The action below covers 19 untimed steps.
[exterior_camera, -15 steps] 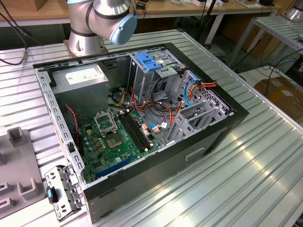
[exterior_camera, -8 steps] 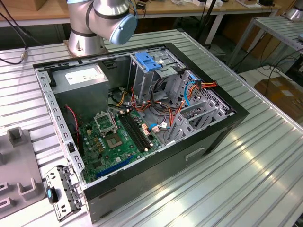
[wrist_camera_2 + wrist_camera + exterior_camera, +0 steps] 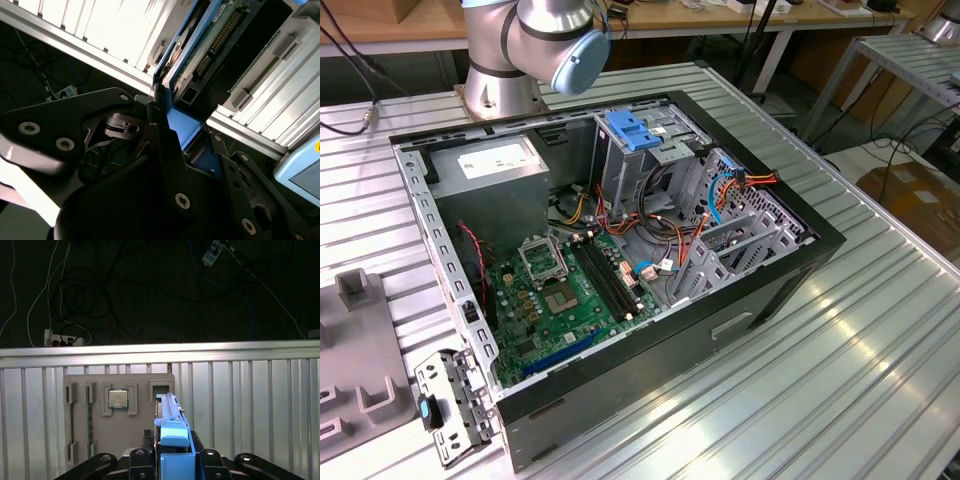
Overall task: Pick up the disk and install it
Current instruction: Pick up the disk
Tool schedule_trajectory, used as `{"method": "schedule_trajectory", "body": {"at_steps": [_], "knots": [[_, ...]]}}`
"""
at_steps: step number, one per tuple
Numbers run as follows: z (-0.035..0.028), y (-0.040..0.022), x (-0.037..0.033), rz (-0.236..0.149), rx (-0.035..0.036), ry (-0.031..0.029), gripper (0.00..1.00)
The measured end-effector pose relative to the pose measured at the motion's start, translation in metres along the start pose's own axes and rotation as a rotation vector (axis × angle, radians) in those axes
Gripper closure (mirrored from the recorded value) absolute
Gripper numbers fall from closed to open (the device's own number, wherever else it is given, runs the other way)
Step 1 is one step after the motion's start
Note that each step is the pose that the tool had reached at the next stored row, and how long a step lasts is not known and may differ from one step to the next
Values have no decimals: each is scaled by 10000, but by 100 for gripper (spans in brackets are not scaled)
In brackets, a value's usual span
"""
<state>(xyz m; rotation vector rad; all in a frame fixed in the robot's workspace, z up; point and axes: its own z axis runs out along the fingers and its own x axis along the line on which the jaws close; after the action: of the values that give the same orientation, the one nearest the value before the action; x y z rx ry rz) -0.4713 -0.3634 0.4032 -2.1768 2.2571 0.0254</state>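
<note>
1. Gripper [image 3: 173, 460] state: its black fingers are closed from both sides on the disk [image 3: 169, 410], which stands on edge between them in the first wrist view. I judge this a real clamp, not a loose straddle.
2. Place of the disk: it is over the grey tray [image 3: 100, 430] that lies on the ribbed table [image 3: 250, 405]. It is held up in the air, well above the tray, to one side of the pocket that holds a processor chip [image 3: 118, 399]. Its far end hangs clear.
3. Exposed side: the second wrist view shows the green circuit board [image 3: 200, 60] and its connector pins bare on one face, with a blue side rail [image 3: 182, 125] along the edge nearest the fingers.
4. Handling, as a judgement:
   - The disk should be stiff and dense, heavy for its size, and easily harmed by knocks.
   - The metal shell is smooth and could slip.
   - The plastic rails probably give a little under pressure.
   - The sound hold is across the rails or flat metal flanks, well off the board and pins, as the grip appears to be now.
5. Work as it stands: in the exterior view the computer case [image 3: 740, 300] lies open on the table, with a blue bracket [image 3: 635, 132] atop its drive cage. The disk is not yet installed.
</note>
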Motion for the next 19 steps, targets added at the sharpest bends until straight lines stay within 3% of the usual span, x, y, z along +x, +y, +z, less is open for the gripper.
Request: {"method": "schedule_trajectory", "body": {"at_steps": [19], "knots": [[-94, 1, -2, 1, 1, 0, 63]]}}
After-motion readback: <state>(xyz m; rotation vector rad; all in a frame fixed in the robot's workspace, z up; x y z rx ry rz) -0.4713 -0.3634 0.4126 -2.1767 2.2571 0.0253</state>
